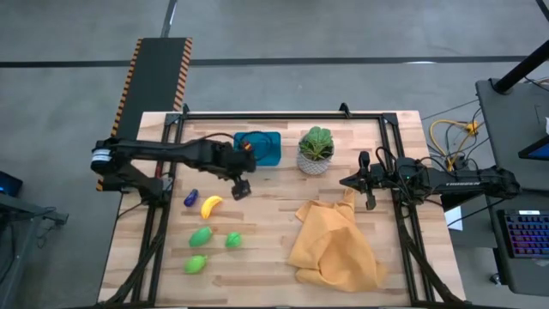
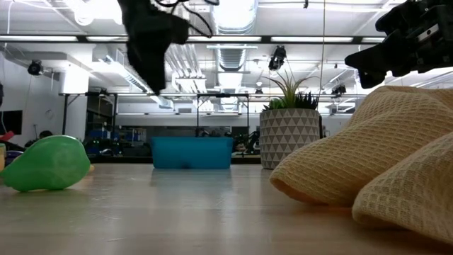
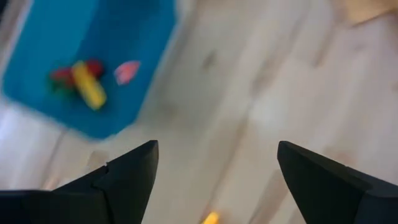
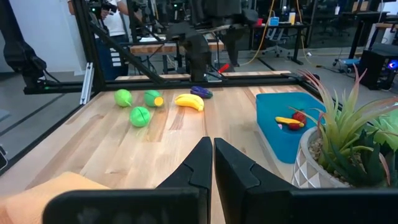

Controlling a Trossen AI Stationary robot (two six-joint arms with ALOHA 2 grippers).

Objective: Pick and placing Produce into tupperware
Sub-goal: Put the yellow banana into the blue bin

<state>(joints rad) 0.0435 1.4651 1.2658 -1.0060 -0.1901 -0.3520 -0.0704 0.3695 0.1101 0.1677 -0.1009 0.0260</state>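
The left gripper (image 1: 241, 188) hovered with wide, empty fingers between the teal-blue rectangular plastic container (image 1: 268, 154) (small red and yellow pieces inside) and the yellow toy banana (image 1: 211, 205) on the wooden desk (image 1: 274, 240), the right gripper's (image 1: 370, 202) fingers pressed together.

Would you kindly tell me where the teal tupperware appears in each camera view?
High view: the tupperware sits near the table's far edge, left of the potted plant.
Low view: centre, left of the plant pot.
Left wrist view: upper left.
Right wrist view: right side, beside the plant.
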